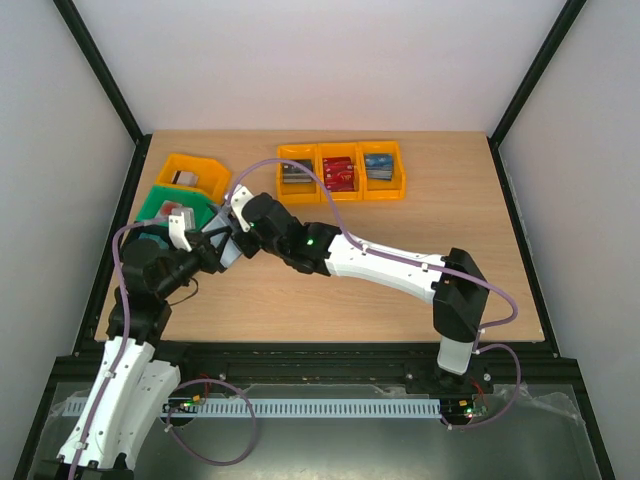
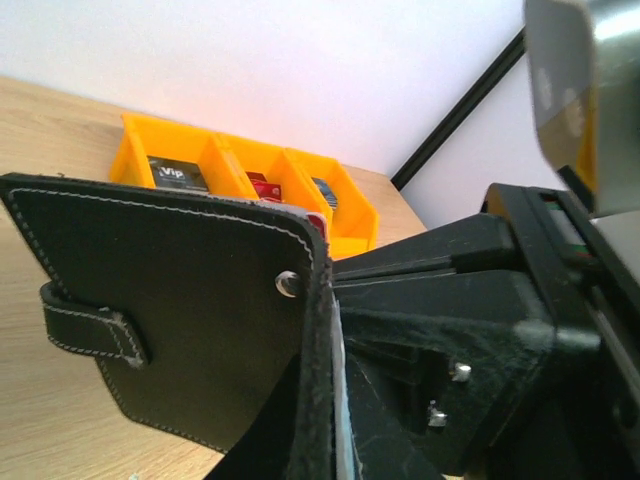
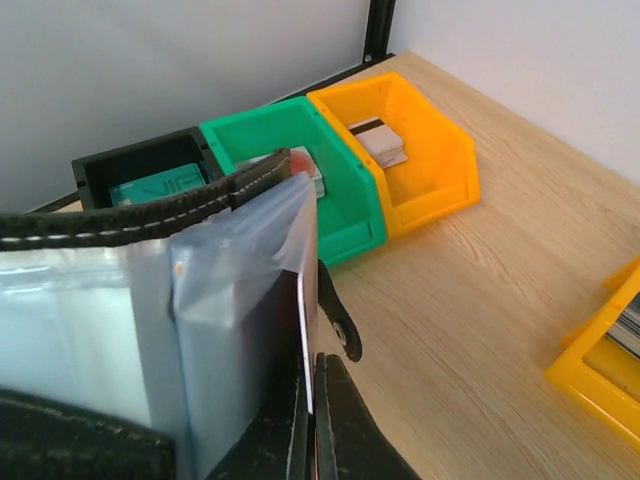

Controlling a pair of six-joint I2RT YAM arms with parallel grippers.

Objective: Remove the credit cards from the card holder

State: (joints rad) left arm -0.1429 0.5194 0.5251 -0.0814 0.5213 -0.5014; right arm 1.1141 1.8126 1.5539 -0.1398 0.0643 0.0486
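Observation:
The black card holder [image 1: 224, 244] hangs open above the table's left side, between both arms. My left gripper [image 2: 336, 425] is shut on its edge; the stitched black flap [image 2: 170, 300] with its snap tab fills the left wrist view. In the right wrist view the grey-blue pocketed inside [image 3: 225, 330] faces the camera. A credit card [image 3: 306, 330], seen edge-on, stands partly inside a pocket, and my right gripper [image 3: 314, 425] is shut on its lower edge. The snap tab [image 3: 342, 328] dangles just beyond the card. My right gripper [image 1: 240, 230] meets the left gripper [image 1: 208, 250] at the holder.
A row of three orange bins [image 1: 340, 170] with sorted cards stands at the back centre. At the back left are an orange bin [image 1: 195, 172] and a green bin [image 1: 165, 205], both holding cards; a black bin [image 3: 140, 172] sits beside the green bin [image 3: 335, 195].

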